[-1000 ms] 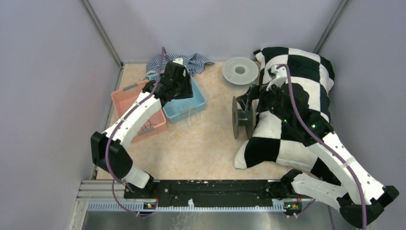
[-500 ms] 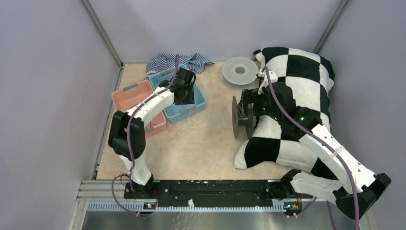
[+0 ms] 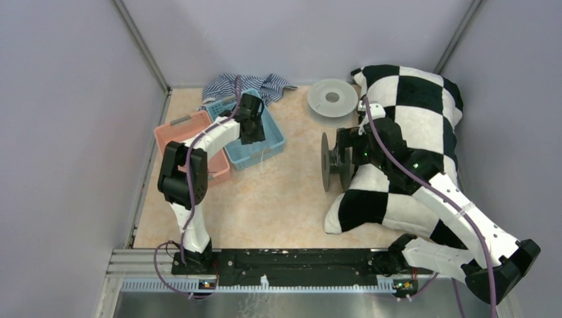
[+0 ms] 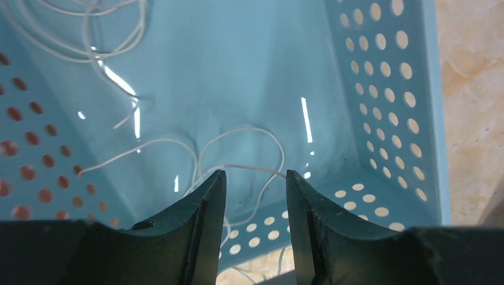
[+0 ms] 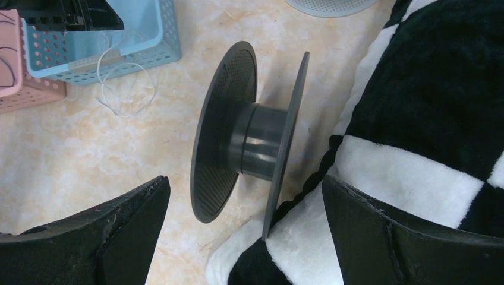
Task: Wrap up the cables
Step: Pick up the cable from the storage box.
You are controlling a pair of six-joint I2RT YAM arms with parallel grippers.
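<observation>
The white cable [image 4: 249, 168] lies in thin loose loops on the floor of the blue basket [image 4: 380, 119], and one loop hangs over its near wall onto the table [image 3: 264, 161] [image 5: 128, 89]. My left gripper [image 4: 255, 175] [image 3: 255, 132] is open and reaches down into the basket, with a strand of the white cable just past its tips. A thin black cable [image 5: 7, 62] shows in the pink basket [image 3: 179, 132]. My right gripper [image 5: 243, 181] [image 3: 341, 142] is wide open over a dark grey empty spool [image 5: 249, 139] [image 3: 336, 161] standing on edge.
The spool leans against a black-and-white checked pillow [image 3: 411, 106] [image 5: 428, 89] filling the right side. A flat grey reel [image 3: 332, 98] lies at the back. A striped cloth [image 3: 265, 85] is bunched behind the baskets. Grey walls close in the table.
My left arm has folded in and its gripper has shifted a little toward the front and deeper into the blue basket. My right gripper has edged closer over the spool.
</observation>
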